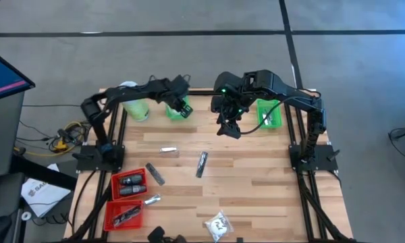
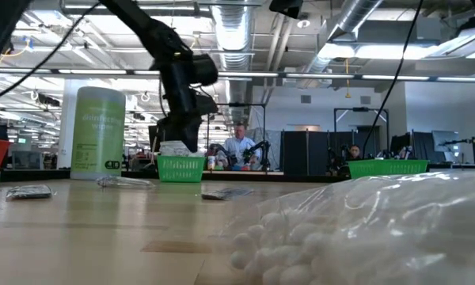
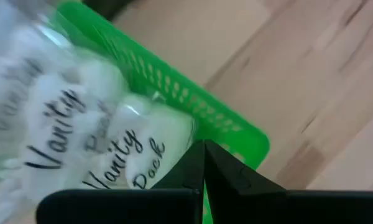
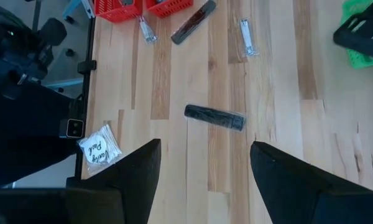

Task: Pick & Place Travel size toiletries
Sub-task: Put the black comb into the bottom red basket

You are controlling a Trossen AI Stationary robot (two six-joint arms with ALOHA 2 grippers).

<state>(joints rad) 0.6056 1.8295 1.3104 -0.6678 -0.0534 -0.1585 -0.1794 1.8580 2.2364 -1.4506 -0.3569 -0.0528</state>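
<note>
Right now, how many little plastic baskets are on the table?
4. Left green basket at the far edge, under an arm; right green basket at far right; two at the near left corner: farther red basket, nearer red basket. None seems hidden.

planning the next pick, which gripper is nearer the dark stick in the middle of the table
Right. The right gripper hangs open just beyond the dark stick, toward the far edge. The left gripper is farther off, shut over the green basket.

Two dark, jointed arms — black cabling along the links (green lights glowing near the right wrist) — on black bases.
</note>
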